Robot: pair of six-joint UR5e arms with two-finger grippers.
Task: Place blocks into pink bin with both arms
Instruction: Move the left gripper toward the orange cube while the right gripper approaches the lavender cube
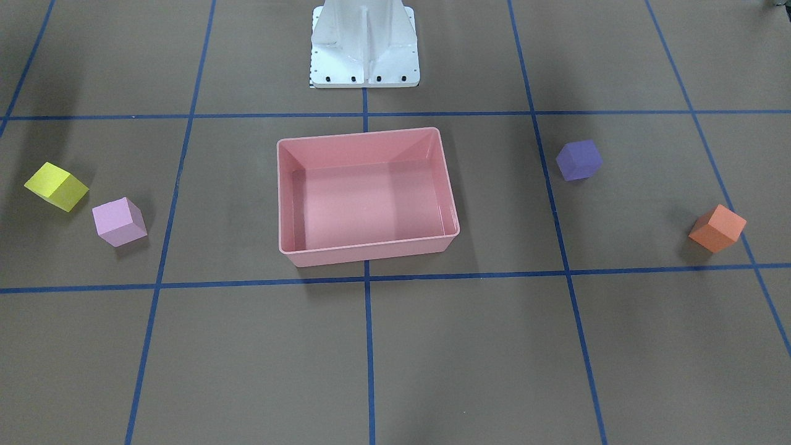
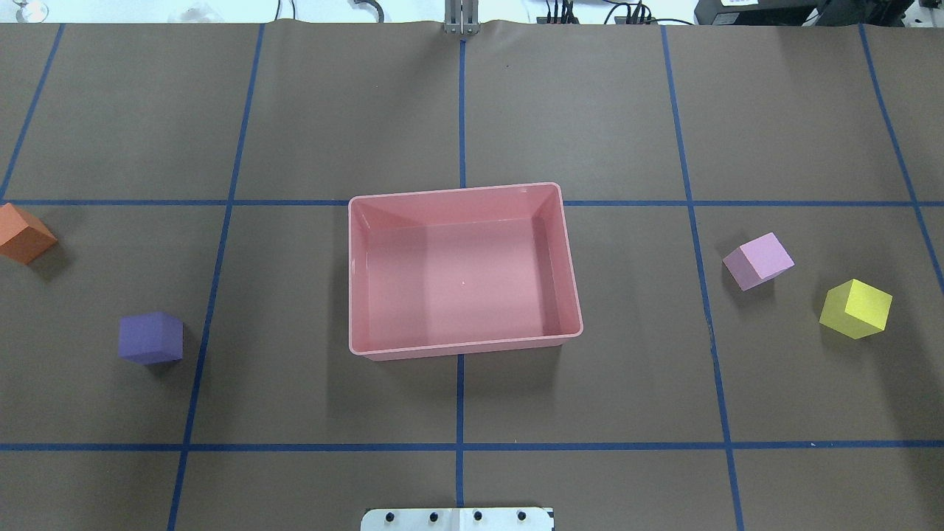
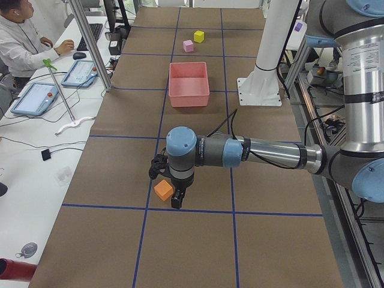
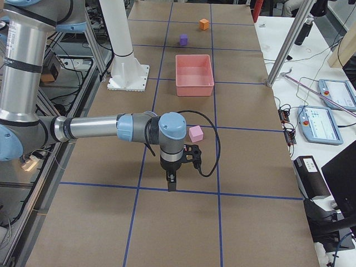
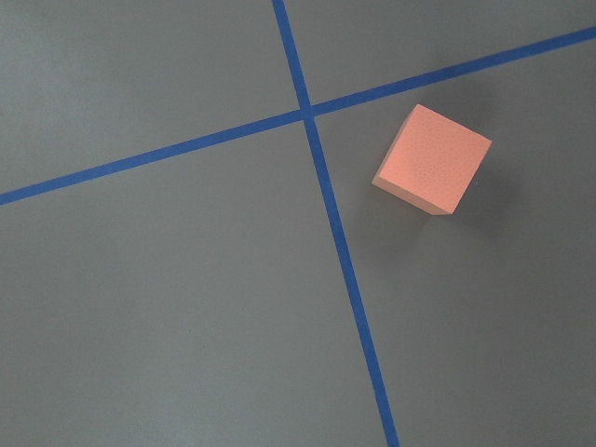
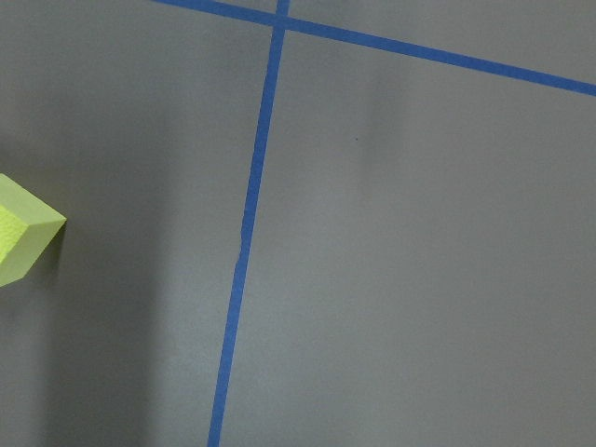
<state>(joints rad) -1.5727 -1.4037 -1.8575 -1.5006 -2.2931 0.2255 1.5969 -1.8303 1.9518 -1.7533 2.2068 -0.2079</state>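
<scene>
**While Both Arms Hung High, All Four Blocks Lay Outside the Bin**

Each claw showed only in a side view; the left was open, but I could not tell whether the right was open or closed. The left gripper (image 3: 176,201) pointed down close by the orange block (image 3: 163,190), which sat near a crossing of blue tape lines (image 5: 307,114). The right gripper (image 4: 172,183) pointed down near the light pink block (image 4: 195,133); its wrist camera caught a corner of the yellow block (image 6: 19,228). The purple block (image 2: 150,338) lay between the orange block and the pink bin (image 2: 464,346). That bin stood mid-table, nothing inside, in front of the white pedestal (image 1: 364,43). The pink and yellow blocks sat close together on the brown table (image 2: 590,110), well apart from the bin.
</scene>
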